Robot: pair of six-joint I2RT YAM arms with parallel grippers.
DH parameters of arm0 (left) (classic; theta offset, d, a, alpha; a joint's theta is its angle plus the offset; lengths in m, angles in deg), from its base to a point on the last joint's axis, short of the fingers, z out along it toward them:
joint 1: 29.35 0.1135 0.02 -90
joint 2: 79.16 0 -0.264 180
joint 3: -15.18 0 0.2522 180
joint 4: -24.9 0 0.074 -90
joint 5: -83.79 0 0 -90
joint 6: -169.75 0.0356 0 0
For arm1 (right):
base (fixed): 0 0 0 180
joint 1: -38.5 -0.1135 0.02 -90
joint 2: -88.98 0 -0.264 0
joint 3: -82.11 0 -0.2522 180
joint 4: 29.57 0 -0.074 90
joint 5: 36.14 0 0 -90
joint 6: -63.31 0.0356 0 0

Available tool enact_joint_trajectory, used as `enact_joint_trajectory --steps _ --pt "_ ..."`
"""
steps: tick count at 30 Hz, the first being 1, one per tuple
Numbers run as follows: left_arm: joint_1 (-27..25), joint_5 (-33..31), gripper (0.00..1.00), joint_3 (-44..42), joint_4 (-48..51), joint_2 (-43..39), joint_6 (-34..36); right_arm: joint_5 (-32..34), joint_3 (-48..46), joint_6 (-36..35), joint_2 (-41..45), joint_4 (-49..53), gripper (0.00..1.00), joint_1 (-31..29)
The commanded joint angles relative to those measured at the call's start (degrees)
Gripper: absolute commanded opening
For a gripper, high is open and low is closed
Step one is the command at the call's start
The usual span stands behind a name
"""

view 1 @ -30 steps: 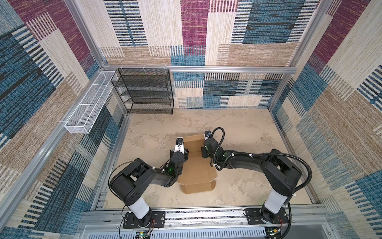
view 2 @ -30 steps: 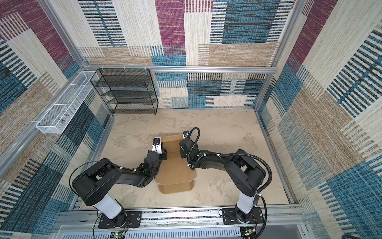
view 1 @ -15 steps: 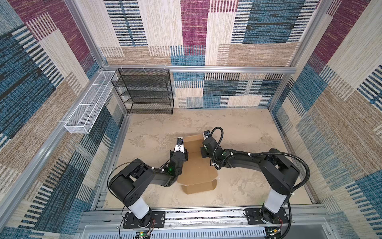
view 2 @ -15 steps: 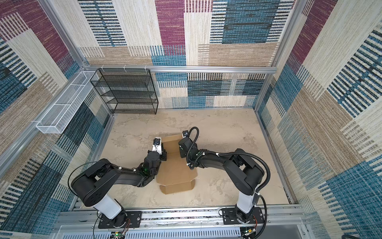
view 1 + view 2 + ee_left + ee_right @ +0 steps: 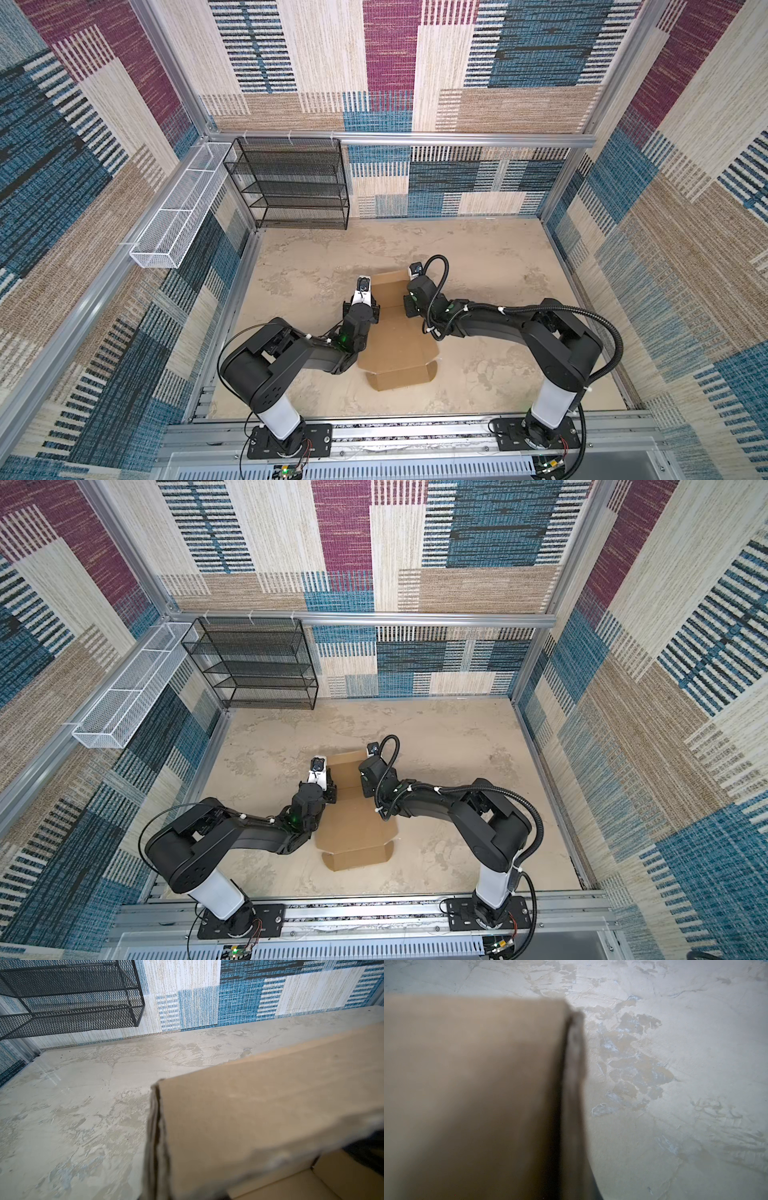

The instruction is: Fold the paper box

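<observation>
Lying near the middle of the mottled beige tabletop (image 5: pixel 478 266), the plain brown corrugated cardboard paper box (image 5: pixel 399 345) sat partly formed between the two arms in both top views, its far panel raised and its near flap spread flat on the table. The left gripper (image 5: pixel 360 311) hung at the box's left wall, and how wide its jaws stood could not be told, since the left wrist view showed only raised cardboard close up, with the tabletop and the wire shelf beyond. The right gripper (image 5: pixel 411 305) was closed down at the right wall, though whether cardboard sat pinched inside it was hidden.
</observation>
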State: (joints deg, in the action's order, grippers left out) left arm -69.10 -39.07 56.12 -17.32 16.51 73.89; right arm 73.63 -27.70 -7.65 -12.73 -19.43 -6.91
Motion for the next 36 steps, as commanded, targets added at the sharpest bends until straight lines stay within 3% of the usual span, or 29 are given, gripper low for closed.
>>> enact_joint_trajectory --steps 1,6,11,25,31,36 --pt "-0.1 2.8 0.24 0.0 1.9 0.8 -2.1 -2.5 0.8 0.9 0.5 -4.5 0.01 -0.2" --pt "0.0 2.8 0.23 -0.8 -1.1 2.2 -2.0 -3.2 0.7 0.9 0.4 -4.6 0.01 -0.3" --pt "-0.1 3.0 0.0 -0.6 -2.8 3.3 -2.6 -3.7 0.8 0.9 0.5 -4.4 0.01 -0.3" --pt "-0.2 3.3 0.0 -0.4 -0.1 1.0 -3.8 -3.8 2.4 1.3 -0.7 -3.1 0.01 -0.6" --pt "-0.2 3.1 0.17 -0.6 -0.2 0.5 -3.6 -3.8 2.5 1.6 -0.8 -2.8 0.01 -0.6" --pt "-0.2 3.2 0.24 -0.5 -0.2 0.6 -3.8 -3.9 2.5 1.7 -0.8 -2.9 0.01 -0.6"
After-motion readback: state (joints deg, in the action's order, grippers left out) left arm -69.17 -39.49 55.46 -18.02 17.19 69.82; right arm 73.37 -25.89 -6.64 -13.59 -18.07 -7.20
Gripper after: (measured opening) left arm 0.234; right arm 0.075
